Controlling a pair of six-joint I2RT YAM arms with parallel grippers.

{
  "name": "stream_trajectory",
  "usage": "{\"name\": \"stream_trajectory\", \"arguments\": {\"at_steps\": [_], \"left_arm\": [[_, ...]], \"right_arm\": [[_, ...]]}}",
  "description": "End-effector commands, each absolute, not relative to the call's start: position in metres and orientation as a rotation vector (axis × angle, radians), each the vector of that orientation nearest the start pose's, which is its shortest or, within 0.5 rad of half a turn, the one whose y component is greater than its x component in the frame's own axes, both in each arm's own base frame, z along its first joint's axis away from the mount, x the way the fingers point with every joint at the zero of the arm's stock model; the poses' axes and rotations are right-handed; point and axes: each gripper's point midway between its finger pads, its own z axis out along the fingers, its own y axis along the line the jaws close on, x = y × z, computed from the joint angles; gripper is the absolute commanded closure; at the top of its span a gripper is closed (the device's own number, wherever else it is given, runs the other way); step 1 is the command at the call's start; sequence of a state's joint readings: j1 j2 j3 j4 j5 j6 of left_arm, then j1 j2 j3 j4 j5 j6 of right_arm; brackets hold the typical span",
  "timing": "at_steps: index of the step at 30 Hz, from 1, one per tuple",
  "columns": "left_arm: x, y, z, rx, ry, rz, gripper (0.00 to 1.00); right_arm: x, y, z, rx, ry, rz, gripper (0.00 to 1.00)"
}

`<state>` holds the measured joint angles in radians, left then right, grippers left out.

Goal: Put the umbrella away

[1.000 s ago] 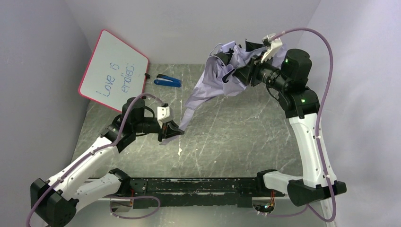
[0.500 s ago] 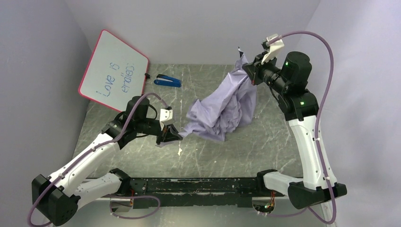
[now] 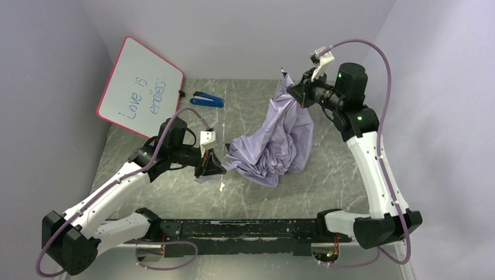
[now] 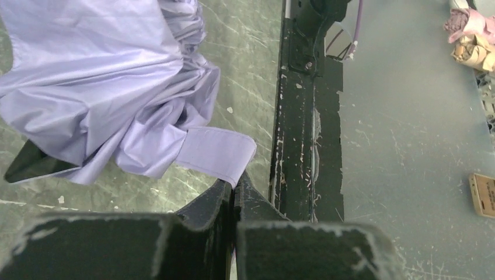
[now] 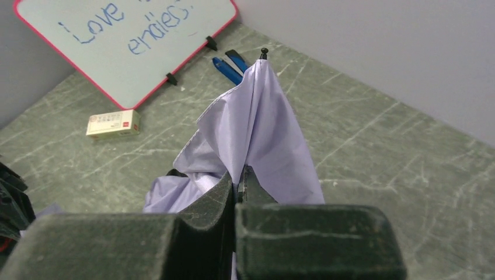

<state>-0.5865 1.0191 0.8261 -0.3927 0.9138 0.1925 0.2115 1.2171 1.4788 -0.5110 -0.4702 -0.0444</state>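
The umbrella point(image 3: 271, 146) hangs as a crumpled mass of pale lilac canopy over the middle of the table, with a black patch showing at one edge point(image 4: 29, 166). My left gripper point(image 3: 215, 167) is well above the table at the canopy's left side, shut on the umbrella's flat lilac strap point(image 4: 217, 153). My right gripper point(image 3: 299, 93) is raised at the back right, shut on a fold of canopy point(image 5: 257, 128). That fold rises to a dark rib tip point(image 5: 264, 52). The handle is hidden.
A pink-framed whiteboard point(image 3: 140, 87) leans at the back left, with a blue stapler-like object point(image 3: 207, 99) beside it. A small white and red box point(image 5: 112, 123) lies near the board. A black rail point(image 3: 245, 228) runs along the table's near edge.
The canopy, bunched up high a second ago, now hangs lower over the table. My right gripper closed on its top fold and shifted left. My left gripper moved slightly toward the table's near edge.
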Motion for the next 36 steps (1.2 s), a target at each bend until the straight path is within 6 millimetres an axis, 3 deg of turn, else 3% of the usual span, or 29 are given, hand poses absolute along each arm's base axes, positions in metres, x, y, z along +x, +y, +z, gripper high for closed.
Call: {"name": "stream_trajectory", "arguments": {"at_steps": [1, 7, 10, 13, 17, 20, 23, 26, 36], "left_arm": [[0.162, -0.264, 0.244, 1.185, 1.681, -1.163, 0.95], [0.169, -0.259, 0.275, 1.102, 1.687, -1.106, 0.95], [0.168, -0.256, 0.284, 1.062, 1.694, -1.099, 0.95], [0.165, -0.255, 0.272, 0.972, 1.784, -1.159, 0.95], [0.145, -0.264, 0.236, 0.837, 1.923, -1.389, 0.95], [0.134, -0.262, 0.201, 0.698, 2.031, -1.439, 0.95], [0.125, -0.255, 0.169, 0.598, 2.156, -1.385, 0.95], [0.121, -0.247, 0.147, 0.507, 2.255, -1.331, 0.95], [0.119, -0.229, 0.099, 0.216, 2.406, -1.214, 0.95]], "right_arm": [[0.345, 0.178, 0.431, -0.601, 1.570, 0.674, 1.00], [0.346, 0.208, 0.479, -0.659, 1.433, 0.737, 1.00], [0.341, 0.213, 0.484, -0.673, 1.383, 0.771, 1.00], [0.351, 0.212, 0.438, -0.664, 1.476, 0.755, 1.00], [0.365, 0.206, 0.334, -0.675, 1.716, 0.713, 1.00], [0.360, 0.214, 0.265, -0.737, 1.858, 0.740, 0.95], [0.347, 0.231, 0.216, -0.823, 1.978, 0.734, 0.89], [0.332, 0.251, 0.181, -0.941, 2.070, 0.683, 0.83], [0.300, 0.290, 0.108, -1.136, 2.224, 0.722, 0.75]]}}
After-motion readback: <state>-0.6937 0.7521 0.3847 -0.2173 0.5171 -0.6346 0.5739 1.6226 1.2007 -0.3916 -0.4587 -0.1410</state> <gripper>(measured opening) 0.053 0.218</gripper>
